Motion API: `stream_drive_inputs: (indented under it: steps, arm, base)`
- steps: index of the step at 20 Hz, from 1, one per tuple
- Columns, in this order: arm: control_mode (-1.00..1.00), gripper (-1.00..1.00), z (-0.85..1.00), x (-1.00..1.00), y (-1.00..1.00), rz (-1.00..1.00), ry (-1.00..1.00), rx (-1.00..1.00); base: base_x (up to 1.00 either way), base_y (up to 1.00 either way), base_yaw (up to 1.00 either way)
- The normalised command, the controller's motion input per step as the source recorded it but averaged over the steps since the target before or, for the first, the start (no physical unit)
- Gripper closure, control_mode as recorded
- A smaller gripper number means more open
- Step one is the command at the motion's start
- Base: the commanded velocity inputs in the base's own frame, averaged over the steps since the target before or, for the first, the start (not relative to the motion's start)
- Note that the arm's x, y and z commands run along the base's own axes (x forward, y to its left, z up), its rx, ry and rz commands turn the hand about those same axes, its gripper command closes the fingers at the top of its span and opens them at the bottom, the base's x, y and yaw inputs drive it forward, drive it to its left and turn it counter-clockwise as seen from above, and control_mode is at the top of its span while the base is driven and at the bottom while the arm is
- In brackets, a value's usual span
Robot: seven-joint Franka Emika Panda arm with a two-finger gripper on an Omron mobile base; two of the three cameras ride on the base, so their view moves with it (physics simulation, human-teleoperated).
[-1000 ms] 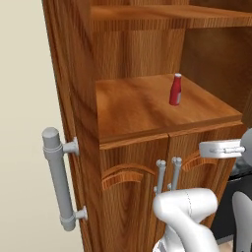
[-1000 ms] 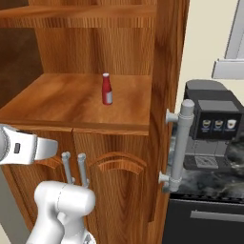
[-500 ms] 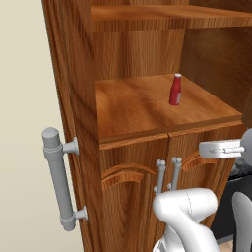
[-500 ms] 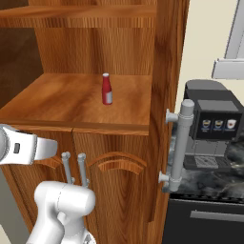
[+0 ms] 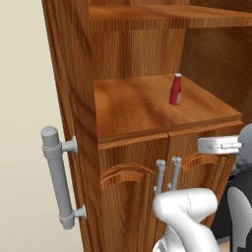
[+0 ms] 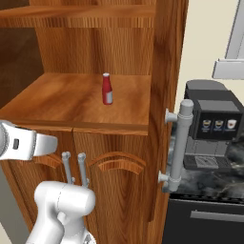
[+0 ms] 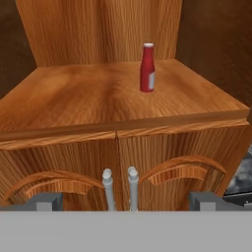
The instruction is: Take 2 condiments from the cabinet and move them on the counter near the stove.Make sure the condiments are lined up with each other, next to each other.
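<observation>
One condiment, a red tapered bottle point(image 5: 175, 89) point(image 6: 107, 89) point(image 7: 147, 68) with a pale cap, stands upright on the open shelf of the reddish-brown cabinet point(image 5: 128, 106) point(image 6: 62, 100) point(image 7: 74, 98), towards the back. My gripper point(image 7: 126, 202) is open, its two dark fingertips point(image 7: 47, 202) spread wide at the bottom of the hand view. It hovers in front of the shut lower doors, below and short of the bottle, holding nothing. A strip of dark marbled counter point(image 6: 231, 159) lies right of the cabinet. The stove is out of view.
Two thin grey door handles point(image 7: 119, 187) point(image 5: 167, 172) sit where the arched lower doors meet. Thick grey bar handles point(image 5: 56, 177) point(image 6: 178, 143) jut from the cabinet's outer sides. A black coffee machine point(image 6: 214, 121) stands on the counter. An upper shelf point(image 5: 162, 15) overhangs the bottle.
</observation>
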Motion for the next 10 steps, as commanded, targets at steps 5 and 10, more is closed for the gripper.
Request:
stream_drive_inputs:
  steps: [5, 10]
  arm:
    - [-1.00, -1.00, 0.25, 0.07, 0.00, -0.08, 0.00, -0.05]
    - [-1.00, -1.00, 0.20, 0.21, -0.01, -0.07, -0.03, -0.04]
  base:
    - [0.00, 0.00, 0.00]
    - [0.00, 0.00, 0.00]
